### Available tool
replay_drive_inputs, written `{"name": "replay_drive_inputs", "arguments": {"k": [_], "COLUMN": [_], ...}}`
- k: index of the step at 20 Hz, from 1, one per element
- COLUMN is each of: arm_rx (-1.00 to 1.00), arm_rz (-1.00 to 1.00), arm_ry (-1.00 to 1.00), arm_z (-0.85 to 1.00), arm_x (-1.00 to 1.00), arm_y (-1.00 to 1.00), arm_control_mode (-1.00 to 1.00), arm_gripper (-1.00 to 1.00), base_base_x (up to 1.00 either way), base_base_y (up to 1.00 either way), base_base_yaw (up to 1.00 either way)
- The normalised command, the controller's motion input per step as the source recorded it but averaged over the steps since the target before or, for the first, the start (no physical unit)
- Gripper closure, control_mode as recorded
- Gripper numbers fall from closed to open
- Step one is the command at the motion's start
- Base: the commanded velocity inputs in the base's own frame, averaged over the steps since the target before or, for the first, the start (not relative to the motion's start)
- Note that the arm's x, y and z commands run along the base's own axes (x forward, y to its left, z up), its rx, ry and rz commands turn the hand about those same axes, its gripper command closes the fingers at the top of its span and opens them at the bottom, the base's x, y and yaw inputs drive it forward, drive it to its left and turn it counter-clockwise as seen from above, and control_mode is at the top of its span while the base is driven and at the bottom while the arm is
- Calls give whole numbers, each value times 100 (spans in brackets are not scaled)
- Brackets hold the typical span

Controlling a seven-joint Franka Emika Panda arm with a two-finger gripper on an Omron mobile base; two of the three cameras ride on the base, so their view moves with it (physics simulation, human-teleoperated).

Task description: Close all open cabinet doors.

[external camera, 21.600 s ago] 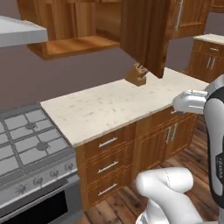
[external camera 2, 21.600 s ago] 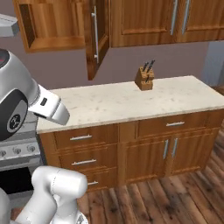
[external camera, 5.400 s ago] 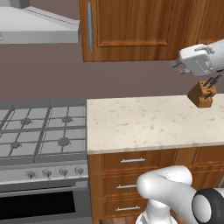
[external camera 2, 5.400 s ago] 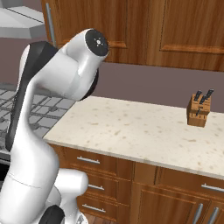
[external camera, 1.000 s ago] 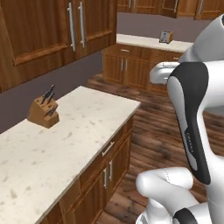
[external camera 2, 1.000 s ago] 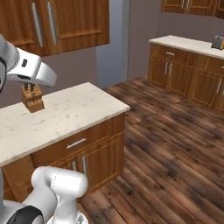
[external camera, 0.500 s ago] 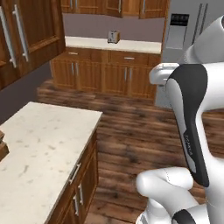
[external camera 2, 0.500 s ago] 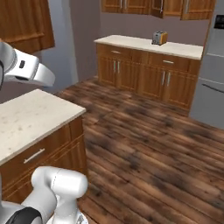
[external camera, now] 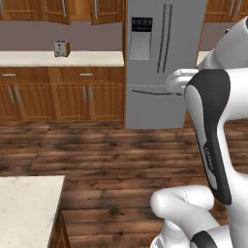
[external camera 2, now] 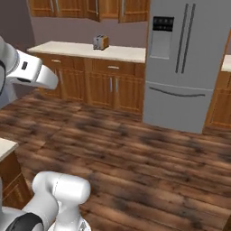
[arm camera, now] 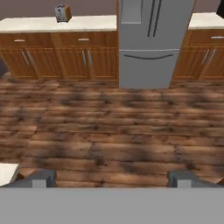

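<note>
Across the room, reddish-brown wall cabinet doors line the top edge above the far counter. Just left of the fridge, two of these cabinet doors (external camera: 107,10) (external camera 2: 134,10) stand ajar, and a lighter cabinet interior (external camera: 80,7) shows between them. Only their lower ends are in frame. My gripper (arm camera: 111,179) is far from them, over the wooden floor, and looks toward that wall. Its two fingertips (arm camera: 40,178) stand wide apart with nothing between them, so it is open.
A tall grey fridge (external camera: 162,58) stands against the far wall. Left of it runs a pale counter (external camera 2: 81,48) with a toaster (external camera: 61,47) above base cabinets. A corner of the side-wall counter (external camera: 24,203) lies close at lower left. Wooden floor (arm camera: 113,127) stretches between.
The base has turned, so the whole picture has swept from the side-wall counter with the knife block round to the fridge wall. The arm keeps the same pose.
</note>
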Motion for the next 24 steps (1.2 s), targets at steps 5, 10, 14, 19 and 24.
{"name": "replay_drive_inputs", "arguments": {"k": [5, 10, 14, 19, 24], "arm_rx": [0, 0, 0, 0, 0], "arm_rz": [0, 0, 0, 0, 0], "arm_ry": [0, 0, 0, 0, 0], "arm_z": [0, 0, 0, 0, 0], "arm_x": [0, 0, 0, 0, 0], "arm_y": [0, 0, 0, 0, 0], "arm_control_mode": [100, 100, 100, 100, 100], "arm_gripper": [-100, -100, -100, -100, -100], "base_base_x": [100, 100, 100, 100, 100], "base_base_y": [-4, 28, 51, 71, 97], "base_base_yaw": [-33, -24, -19, -15, -10]}}
